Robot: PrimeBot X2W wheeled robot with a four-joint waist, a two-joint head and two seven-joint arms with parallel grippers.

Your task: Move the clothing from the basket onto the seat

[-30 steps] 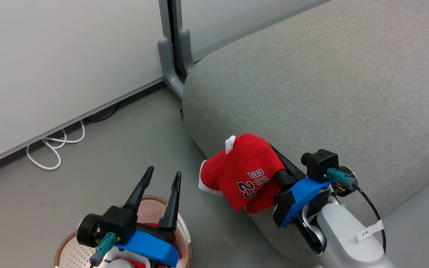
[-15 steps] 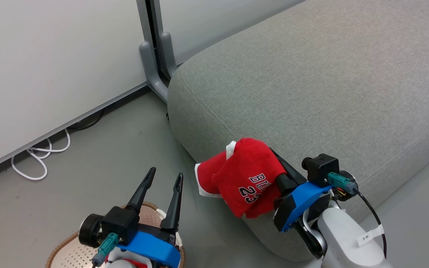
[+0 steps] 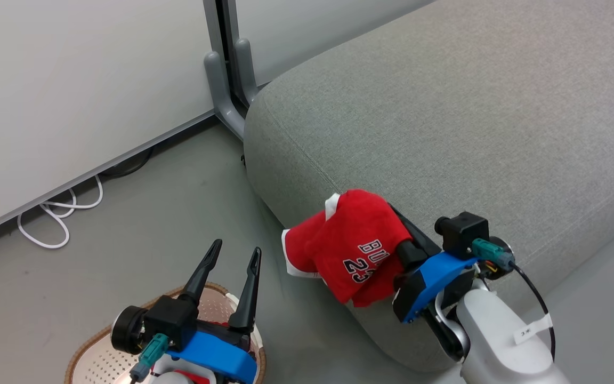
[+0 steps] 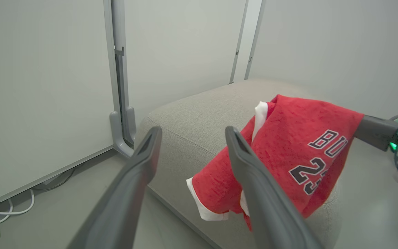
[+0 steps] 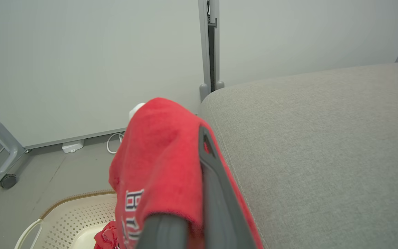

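A red jersey [image 3: 352, 242] marked 23 hangs over the fingers of my right gripper [image 3: 388, 209], which is shut on it at the front left edge of the grey seat [image 3: 445, 117]. From the right wrist, the jersey [image 5: 157, 155] covers one finger; the other finger [image 5: 212, 193] is bare above the seat [image 5: 323, 155]. My left gripper [image 3: 235, 248] stands open and empty over the basket [image 3: 91, 354]. In the left wrist view, that gripper [image 4: 192, 131] points at the seat [image 4: 192, 114] and the jersey [image 4: 299, 152]. A second red garment [image 5: 105, 237] lies in the basket [image 5: 64, 218].
White wall panels stand behind, with a grey post foot [image 3: 221, 90] right beside the seat's corner. A white cable [image 3: 56, 218] loops on the floor by the wall. A wheeled stand leg [image 5: 5, 152] is at the left of the right wrist view.
The head view has shifted a little. My right gripper with the jersey has shifted slightly along the seat's edge. The left gripper stays open over the basket.
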